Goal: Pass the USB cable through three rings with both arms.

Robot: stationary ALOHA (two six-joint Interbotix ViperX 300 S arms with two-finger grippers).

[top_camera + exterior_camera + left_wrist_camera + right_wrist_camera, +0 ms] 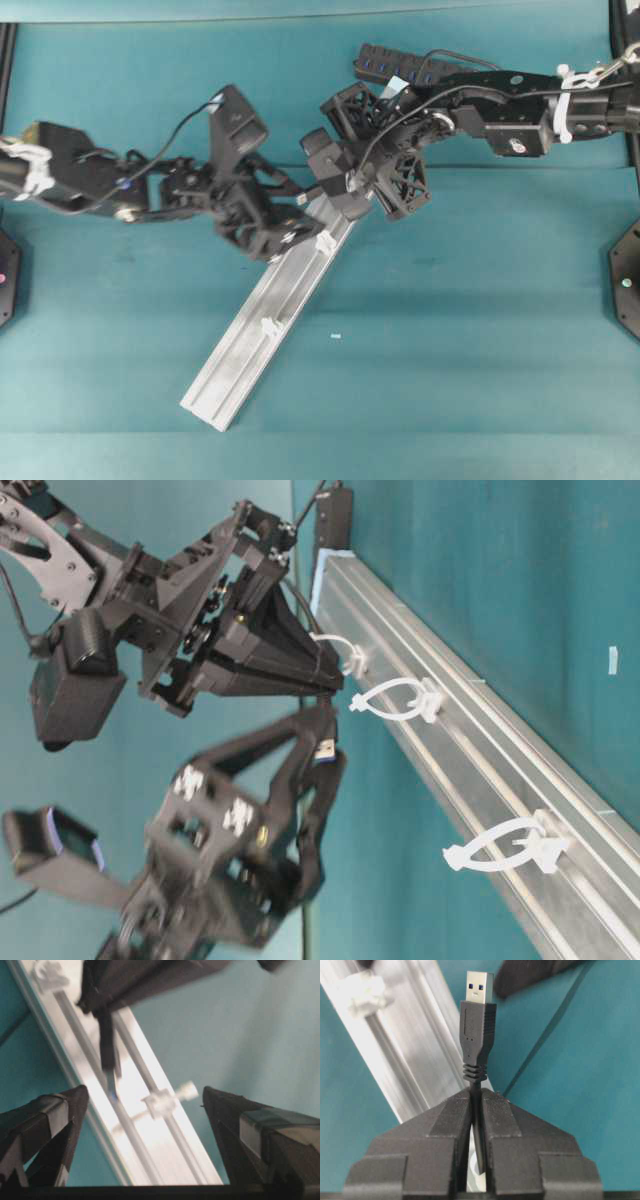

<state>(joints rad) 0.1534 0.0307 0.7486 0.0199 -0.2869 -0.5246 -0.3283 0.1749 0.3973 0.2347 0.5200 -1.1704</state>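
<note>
On the teal table, we see our right gripper [476,1105] clenched on the USB cable [478,1035], its plug pointing along the rail [262,330] toward our released left gripper [142,1102].

USB cable [476,1047], pinched in the right gripper [476,1105]: matt black moulded plastic plug with ribbed strain relief, bright metal tip. Gripper fingers [445,1130]: matt black plastic, faintly grainy. Rail [262,325] beneath both claws: brushed silver aluminium, grooved, slight sheen. Rings [400,698] beside the left gripper [142,1097]: translucent white plastic, smooth. Table [450,380]: matt teal surface.
</note>
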